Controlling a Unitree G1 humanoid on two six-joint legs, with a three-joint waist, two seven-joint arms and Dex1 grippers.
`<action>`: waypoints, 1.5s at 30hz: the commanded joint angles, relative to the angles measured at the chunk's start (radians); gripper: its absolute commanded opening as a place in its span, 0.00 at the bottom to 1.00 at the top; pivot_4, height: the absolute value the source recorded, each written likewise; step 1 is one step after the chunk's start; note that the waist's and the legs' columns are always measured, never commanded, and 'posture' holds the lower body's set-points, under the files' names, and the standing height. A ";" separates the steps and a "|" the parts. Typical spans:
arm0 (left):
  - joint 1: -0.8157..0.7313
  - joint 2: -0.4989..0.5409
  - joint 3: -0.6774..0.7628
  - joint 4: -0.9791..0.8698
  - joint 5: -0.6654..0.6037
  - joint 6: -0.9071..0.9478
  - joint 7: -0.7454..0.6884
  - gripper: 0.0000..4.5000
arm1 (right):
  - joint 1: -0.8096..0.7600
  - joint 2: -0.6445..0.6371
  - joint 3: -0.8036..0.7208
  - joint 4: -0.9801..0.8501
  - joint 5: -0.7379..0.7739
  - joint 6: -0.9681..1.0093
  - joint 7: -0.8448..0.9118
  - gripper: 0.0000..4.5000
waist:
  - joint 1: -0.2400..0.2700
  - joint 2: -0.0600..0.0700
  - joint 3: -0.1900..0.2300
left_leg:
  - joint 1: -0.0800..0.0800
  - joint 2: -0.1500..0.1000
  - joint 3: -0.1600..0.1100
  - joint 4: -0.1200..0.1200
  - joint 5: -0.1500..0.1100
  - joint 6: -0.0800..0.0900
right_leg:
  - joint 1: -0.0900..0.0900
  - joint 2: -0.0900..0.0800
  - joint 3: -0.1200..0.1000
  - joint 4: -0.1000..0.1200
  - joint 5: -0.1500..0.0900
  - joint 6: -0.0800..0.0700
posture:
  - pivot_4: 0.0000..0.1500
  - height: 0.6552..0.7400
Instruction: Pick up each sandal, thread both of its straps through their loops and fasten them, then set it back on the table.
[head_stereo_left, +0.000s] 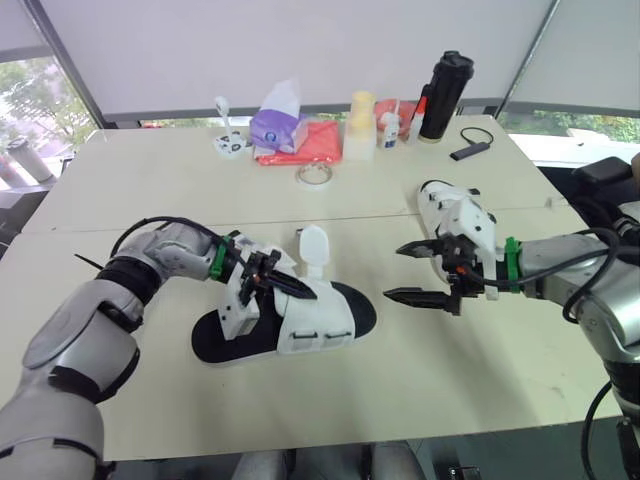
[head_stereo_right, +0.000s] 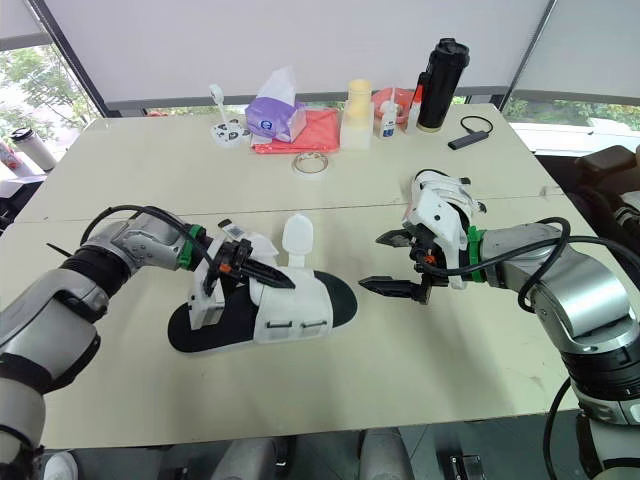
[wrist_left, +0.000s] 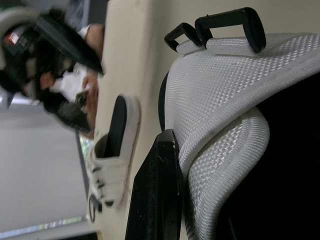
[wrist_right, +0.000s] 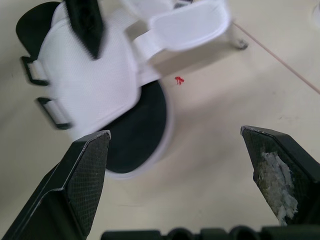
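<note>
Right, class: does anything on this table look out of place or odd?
The front sandal has one white strap sticking up loose, and its two black loops sit empty, so it is plainly unfastened.

The near sandal (head_stereo_left: 315, 322) had a white mesh-weave upper, black loops and a black footbed; the other sandal (head_stereo_left: 455, 215) was white too. The table (head_stereo_left: 150, 190) was pale cream. Along its far edge stood a purple tissue pack (head_stereo_left: 278, 128), a red cloth (head_stereo_left: 318, 143) and a black bottle (head_stereo_left: 443, 95).

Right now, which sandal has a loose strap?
The sandal at the left gripper; its strap sticks out free. The other sandal lies behind the right gripper.
</note>
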 joint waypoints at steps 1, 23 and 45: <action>-0.039 0.016 -0.025 -0.054 -0.030 -0.031 0.031 0.01 | -0.015 0.002 -0.026 -0.023 0.002 -0.028 -0.008 1.00 | 0.001 0.000 0.000 | 0.000 0.000 0.000 0.000 0.000 0.000 | 0.000 0.000 0.000 0.000 0.000 0.000 | 1.00 1.00; -0.072 -0.009 -0.022 -0.063 0.437 -0.031 0.388 0.01 | -0.024 0.019 -0.003 -0.036 -0.012 -0.041 -0.062 1.00 | 0.002 0.000 0.000 | 0.000 0.000 0.000 0.001 0.000 0.000 | 0.001 0.000 0.000 0.000 0.000 0.001 | 1.00 1.00; -0.186 0.154 -0.392 0.206 0.357 -0.031 0.569 1.00 | -0.034 0.035 0.031 -0.022 -0.028 -0.065 -0.055 1.00 | -0.004 0.000 0.000 | 0.001 0.000 0.000 0.002 0.000 0.000 | 0.001 0.000 -0.001 0.002 0.000 0.001 | 1.00 1.00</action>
